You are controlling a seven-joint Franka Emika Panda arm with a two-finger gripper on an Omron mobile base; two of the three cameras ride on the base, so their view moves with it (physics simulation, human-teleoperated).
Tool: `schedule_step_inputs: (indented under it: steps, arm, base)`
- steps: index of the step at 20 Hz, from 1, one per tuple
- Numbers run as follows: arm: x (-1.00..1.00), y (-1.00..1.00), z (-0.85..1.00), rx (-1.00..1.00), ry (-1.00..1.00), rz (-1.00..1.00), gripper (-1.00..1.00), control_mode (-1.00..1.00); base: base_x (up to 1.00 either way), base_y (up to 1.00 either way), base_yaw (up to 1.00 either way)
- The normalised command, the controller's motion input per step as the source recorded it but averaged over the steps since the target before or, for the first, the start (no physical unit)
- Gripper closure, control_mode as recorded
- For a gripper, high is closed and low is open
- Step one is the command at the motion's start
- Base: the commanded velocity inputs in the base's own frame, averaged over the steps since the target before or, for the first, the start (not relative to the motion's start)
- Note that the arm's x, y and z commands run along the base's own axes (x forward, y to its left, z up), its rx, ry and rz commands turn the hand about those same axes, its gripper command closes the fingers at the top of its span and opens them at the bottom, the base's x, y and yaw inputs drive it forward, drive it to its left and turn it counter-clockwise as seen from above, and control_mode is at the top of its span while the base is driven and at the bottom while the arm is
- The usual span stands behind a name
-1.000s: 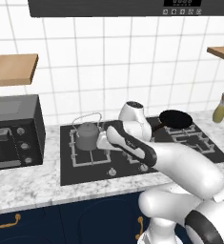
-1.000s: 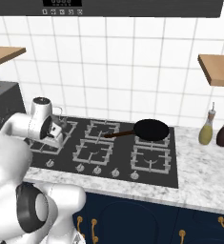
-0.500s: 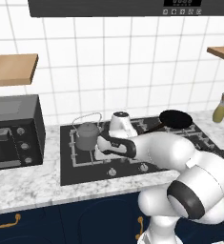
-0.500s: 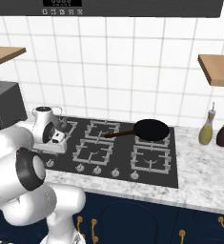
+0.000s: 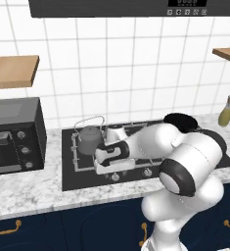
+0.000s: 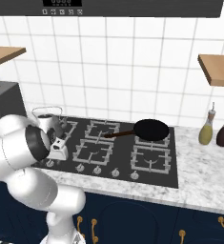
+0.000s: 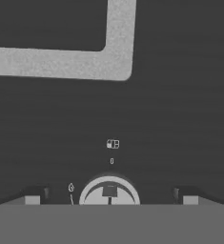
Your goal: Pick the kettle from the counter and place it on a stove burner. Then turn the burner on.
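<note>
On the left stove burner [image 5: 89,152] sits the kettle [image 5: 88,139], upright on the grate. Just in front of it the gripper [image 7: 108,196] hangs low over a round control knob [image 7: 109,192], fingertips [image 7: 31,199] spread wide either side, grasping nothing

Wall: white square tiles [image 5: 116,68] | Hood: dark range hood [image 5: 136,7] at 12 o'clock | Shelves: wooden shelf [image 5: 11,71] at 9 o'clock, another [image 6: 217,69] at 3 o'clock | Oven: black toaster oven [image 5: 11,135] at 9 o'clock | Cabinets: navy fronts [image 5: 48,225], brass handles
</note>
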Motion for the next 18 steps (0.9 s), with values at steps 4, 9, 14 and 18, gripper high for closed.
schedule_step_inputs:
  steps: [4, 9, 14, 18]
  arm:
    - [0.0, 0.0, -0.26, -0.01, 0.01, 0.0, -1.0, -1.0]
    - [0.0, 0.0, 0.0, 0.0, -0.01, 0.0, 1.0, -1.0]
    - [0.0, 0.0, 0.0, 0.0, 0.0, 0.0, 1.0, -1.0]
    - [-0.05, 0.0, 0.0, 0.0, -0.02, 0.01, 1.0, -1.0]
  base:
    - [0.0, 0.0, 0.0]
    - [0.0, 0.0, 0.0]
    - [0.0, 0.0, 0.0]
    - [0.0, 0.0, 0.0]
